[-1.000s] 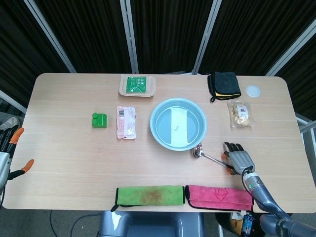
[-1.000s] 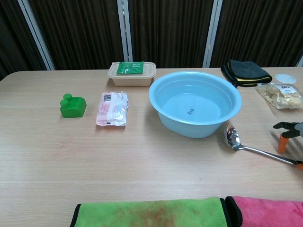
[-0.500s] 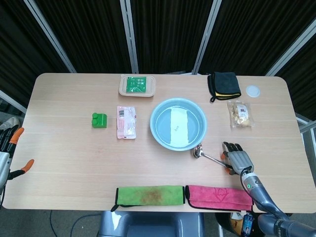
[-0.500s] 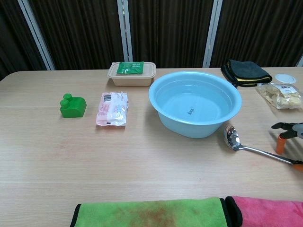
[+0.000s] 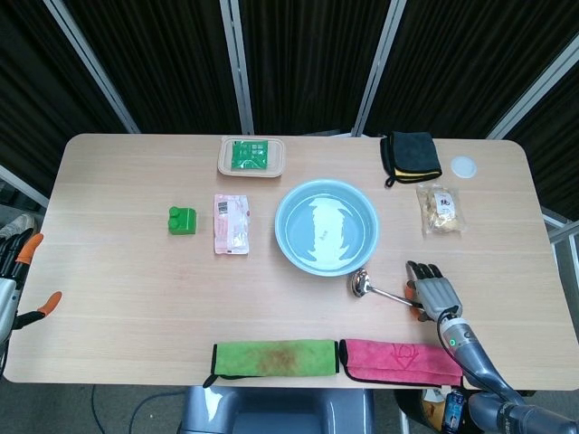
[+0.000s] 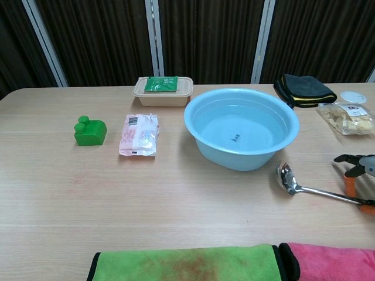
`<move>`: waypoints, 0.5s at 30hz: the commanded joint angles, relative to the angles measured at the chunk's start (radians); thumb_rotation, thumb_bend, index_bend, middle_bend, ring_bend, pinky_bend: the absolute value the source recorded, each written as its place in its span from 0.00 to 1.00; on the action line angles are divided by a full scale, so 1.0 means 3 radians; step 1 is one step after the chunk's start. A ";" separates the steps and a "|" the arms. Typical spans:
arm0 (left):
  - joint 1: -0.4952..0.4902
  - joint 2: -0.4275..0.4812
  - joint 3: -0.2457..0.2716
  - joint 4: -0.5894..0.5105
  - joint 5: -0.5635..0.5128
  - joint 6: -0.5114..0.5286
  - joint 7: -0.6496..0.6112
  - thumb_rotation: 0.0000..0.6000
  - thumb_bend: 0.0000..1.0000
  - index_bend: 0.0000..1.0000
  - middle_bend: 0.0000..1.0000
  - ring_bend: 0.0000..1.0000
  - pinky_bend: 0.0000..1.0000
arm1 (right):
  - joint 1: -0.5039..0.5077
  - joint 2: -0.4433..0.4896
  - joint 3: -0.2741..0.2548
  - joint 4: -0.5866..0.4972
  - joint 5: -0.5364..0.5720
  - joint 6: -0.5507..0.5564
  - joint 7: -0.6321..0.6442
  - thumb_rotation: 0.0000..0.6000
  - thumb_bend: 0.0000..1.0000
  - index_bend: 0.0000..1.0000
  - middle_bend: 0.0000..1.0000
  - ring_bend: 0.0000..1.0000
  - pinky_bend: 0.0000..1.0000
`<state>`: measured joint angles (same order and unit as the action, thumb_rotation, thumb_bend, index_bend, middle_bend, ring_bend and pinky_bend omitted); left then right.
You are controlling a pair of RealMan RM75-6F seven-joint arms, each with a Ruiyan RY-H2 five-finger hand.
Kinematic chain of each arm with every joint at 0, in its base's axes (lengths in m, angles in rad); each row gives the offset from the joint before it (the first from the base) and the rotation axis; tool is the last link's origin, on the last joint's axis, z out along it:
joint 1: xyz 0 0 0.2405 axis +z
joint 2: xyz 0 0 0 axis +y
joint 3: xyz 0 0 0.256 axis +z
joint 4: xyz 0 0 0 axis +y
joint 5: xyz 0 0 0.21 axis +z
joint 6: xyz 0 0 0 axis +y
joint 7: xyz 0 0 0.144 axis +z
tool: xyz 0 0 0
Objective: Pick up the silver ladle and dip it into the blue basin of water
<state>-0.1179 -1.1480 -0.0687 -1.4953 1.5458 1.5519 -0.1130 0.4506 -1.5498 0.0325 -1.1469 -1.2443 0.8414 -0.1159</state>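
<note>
Wooden table (image 5: 136, 298), light grain, rounded corners, set before black curtains with pale vertical rails.

Near edge: green towel (image 5: 274, 356) at 6 o'clock, pink towel (image 5: 398, 359) touching its right end.

Right hand (image 5: 435, 293), at 4 o'clock of the table: palm down, fingers pointing toward the far edge, forearm running off the near right corner. It covers the end of the handle of the silver ladle (image 5: 380, 289); whether the fingers actually clasp the handle cannot be told from either view. In the chest view dark and orange fingers (image 6: 355, 170) show at the right border, above and below the handle.

Silver ladle: lying on the table, bowl toward 9 o'clock, just beside the blue basin (image 5: 285, 244) at its 5 o'clock, apart from it.

Left hand (image 5: 13, 271): at the table's far left border, 8 o'clock, off the surface; fingers open, holding nothing.

Blue basin: centre, water rippled.

Mid row: green block (image 5: 182, 220), pink packet (image 5: 231, 223) at 9 o'clock of the basin; snack bag (image 5: 440, 210) at 3 o'clock.

Far row: lidded food box (image 5: 251, 156), black cloth (image 5: 412, 155), white disc (image 5: 464, 165).
</note>
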 commanded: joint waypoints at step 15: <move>0.0015 0.0009 0.0019 -0.0011 0.0041 0.0034 0.0027 1.00 0.23 0.00 0.00 0.00 0.00 | -0.0066 0.0003 -0.0013 0.0037 -0.0026 0.0133 -0.0066 1.00 0.34 0.62 0.00 0.00 0.00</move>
<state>-0.1133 -1.1453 -0.0630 -1.4986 1.5581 1.5622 -0.1049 0.4317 -1.5507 0.0288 -1.1350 -1.2524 0.8792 -0.1319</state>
